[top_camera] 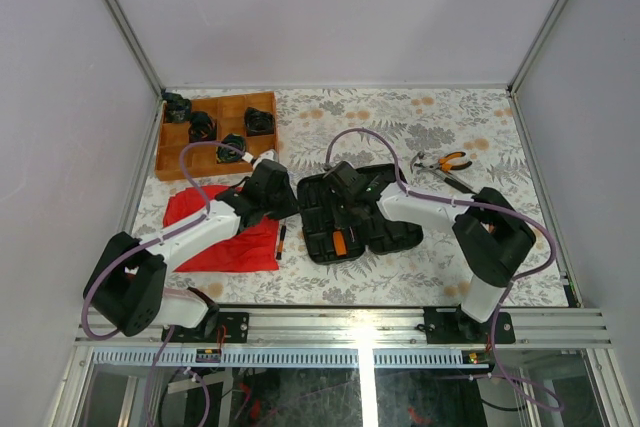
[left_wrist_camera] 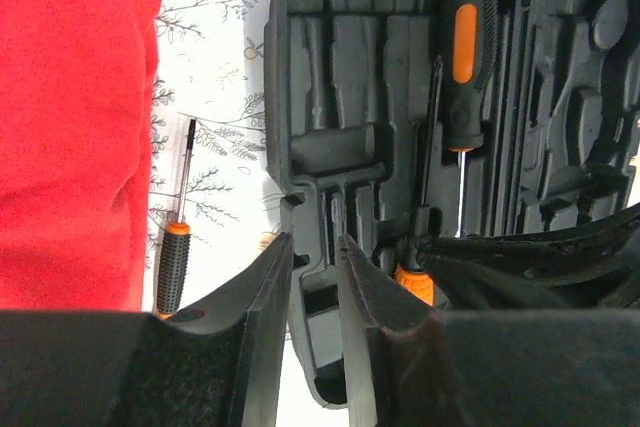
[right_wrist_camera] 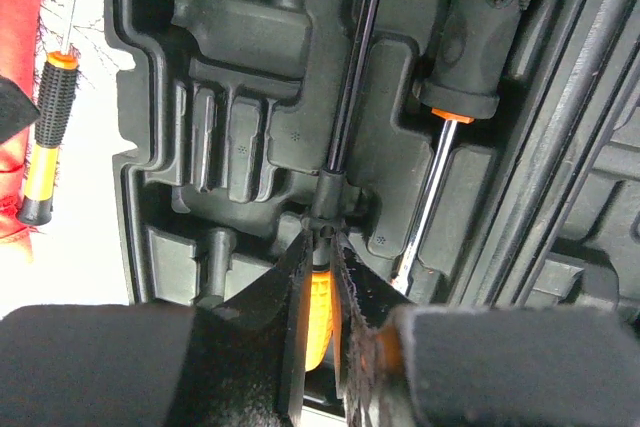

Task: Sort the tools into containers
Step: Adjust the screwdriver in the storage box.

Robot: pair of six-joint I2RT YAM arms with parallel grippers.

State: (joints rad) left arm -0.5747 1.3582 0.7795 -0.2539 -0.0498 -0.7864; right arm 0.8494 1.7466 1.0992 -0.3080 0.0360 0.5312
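Note:
The black tool case point(top_camera: 318, 232) lies open at the table's middle. A large orange-and-black screwdriver point(left_wrist_camera: 462, 57) sits in a moulded slot, also seen in the right wrist view point(right_wrist_camera: 470, 37). My right gripper point(right_wrist_camera: 318, 247) is shut on the black neck of a slim orange-handled screwdriver point(right_wrist_camera: 318, 317), whose shaft lies along a slot in the case. My left gripper point(left_wrist_camera: 315, 247) has its jaws a little apart, straddling the case's left rim point(left_wrist_camera: 300, 277). A small screwdriver point(left_wrist_camera: 175, 247) lies on the table left of the case point(top_camera: 281, 240). Orange-handled pliers point(top_camera: 447, 161) lie at the back right.
A red cloth point(top_camera: 215, 232) lies left of the case, under my left arm. A compartmented wooden tray point(top_camera: 170, 152) with several dark objects stands at the back left. The second case half point(left_wrist_camera: 580, 97) lies to the right of the slotted half.

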